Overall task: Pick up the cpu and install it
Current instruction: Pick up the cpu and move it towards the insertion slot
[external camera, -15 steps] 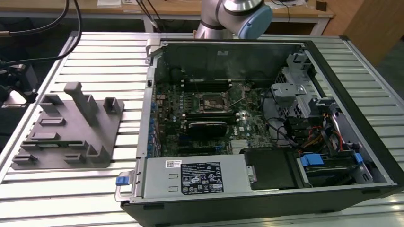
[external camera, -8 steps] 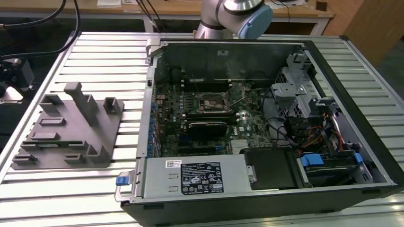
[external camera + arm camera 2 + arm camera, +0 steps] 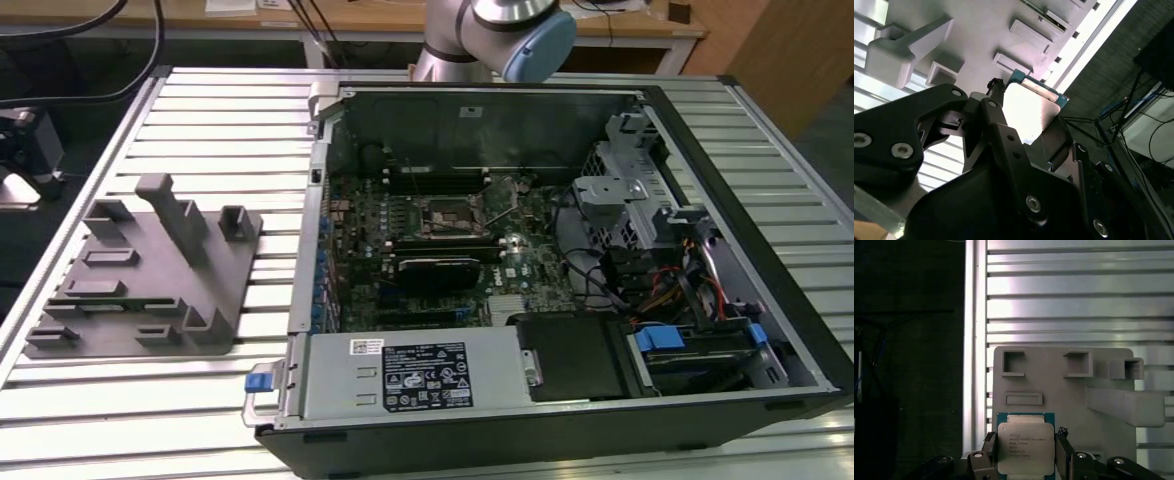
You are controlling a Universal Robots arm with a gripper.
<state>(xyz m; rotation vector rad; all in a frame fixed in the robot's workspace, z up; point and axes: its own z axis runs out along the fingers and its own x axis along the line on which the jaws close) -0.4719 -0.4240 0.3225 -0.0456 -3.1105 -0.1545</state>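
- Slatted metal table point(image 3: 1064, 305) fills the background in the first wrist view, with dark floor point(image 3: 909, 365) past its edge.
- In front of it the gripper point(image 3: 1025, 442) is clamped on the cpu point(image 3: 1025, 450). Black fingers point(image 3: 989, 455) press two opposite sides, and the silvery lid with its greenish rim faces the camera.
- The frame cuts off the cpu's lower edge, and the print on the lid is too small to read.
- In the second wrist view the cpu point(image 3: 1030, 110) glares almost white between the fingers point(image 3: 999, 125) (a strip of teal rim is the one crisp part). The black links of the gripper point(image 3: 1026, 125) hide its near portion.
- The grey fixture point(image 3: 1054, 390) lies on the table behind the cpu and well apart from it. The cpu covers the left part of its near edge in the first wrist view.
- In the exterior view the fixture point(image 3: 147, 270) sits at the exterior view's left on the table point(image 3: 200, 110), just beside an open computer case point(image 3: 481, 120).
- Inside the case, the socket point(image 3: 451, 215) sits mid-board. How its lever stands is hard to make out among the parts around it.
- The arm point(image 3: 501, 30) rises behind the case and is cut off by the top edge, just above a grey joint with a blue cap.
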